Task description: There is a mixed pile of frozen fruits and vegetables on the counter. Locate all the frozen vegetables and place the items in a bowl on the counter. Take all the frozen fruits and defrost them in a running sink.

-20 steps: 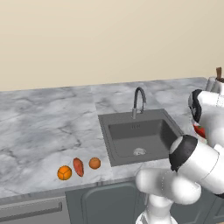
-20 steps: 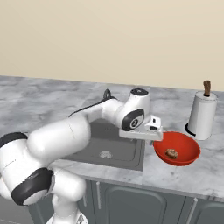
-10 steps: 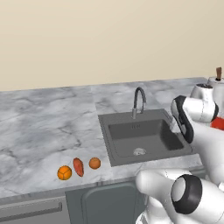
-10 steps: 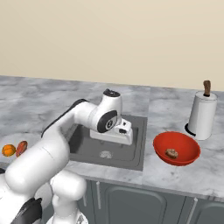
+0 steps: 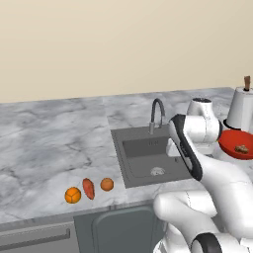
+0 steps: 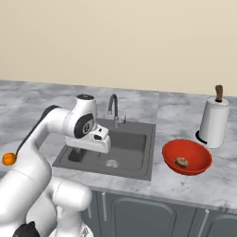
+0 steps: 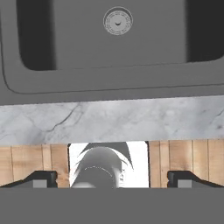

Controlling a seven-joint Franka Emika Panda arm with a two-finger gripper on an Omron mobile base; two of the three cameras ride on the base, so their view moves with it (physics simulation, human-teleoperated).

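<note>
End effector (image 7: 111,179) swung from bowl (image 6: 199,151) to sink (image 6: 139,169) front edge | released, empty

My arm is folded over, elbow up high, with the wrist bent so the hand faces down. The gripper (image 7: 112,178) has its jaws spread wide apart and there's nothing between my fingertips (image 7: 41,178).
</note>
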